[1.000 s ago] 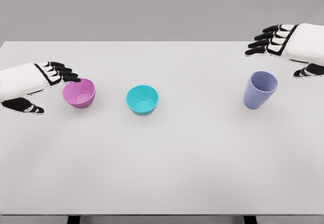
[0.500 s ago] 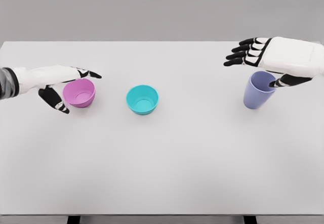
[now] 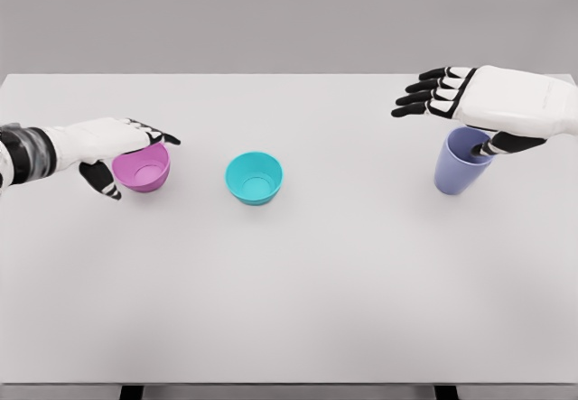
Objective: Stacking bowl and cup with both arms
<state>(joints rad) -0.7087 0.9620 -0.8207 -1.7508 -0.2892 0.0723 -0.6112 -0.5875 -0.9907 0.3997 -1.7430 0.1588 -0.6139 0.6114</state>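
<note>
**Reach phase, both hands at their targets, nothing gripped yet**

The step in hand is judged to be the approach: no stacking is done, all three vessels stand apart on the white table (image 3: pixel 298 301).

- Left hand (image 3: pixel 113 143), left edge of frame at mid height: laid over the far-left rim of the pink bowl (image 3: pixel 143 166), fingers extended across the top, thumb dropped down the near-left side. The bowl is bracketed but not clamped; the hand is read as wide and holding nothing. Whether the rim is touched cannot be told.
- Right hand (image 3: pixel 479 102), upper right of frame: held above the purple cup (image 3: pixel 462 161), four fingers spread flat and pointed toward frame left, thumb hanging at the cup's mouth on its right. Nothing is held. The cup stands upright, its rim partly covered by the palm.
- The teal bowl (image 3: pixel 254 177), left of centre, is untouched and well apart from both hands; it is taken as the likely stacking base, though that is not shown.

Next move, as judged:
- Left fingers and thumb to be closed on the pink bowl's wall before any lift is tried.
- The right hand to be lowered and wrapped round the cup's body, fingers on the far side opposing the thumb.
- Both items to be lifted clear, then carried toward centre one at a time so the arms are not crossed.
</note>
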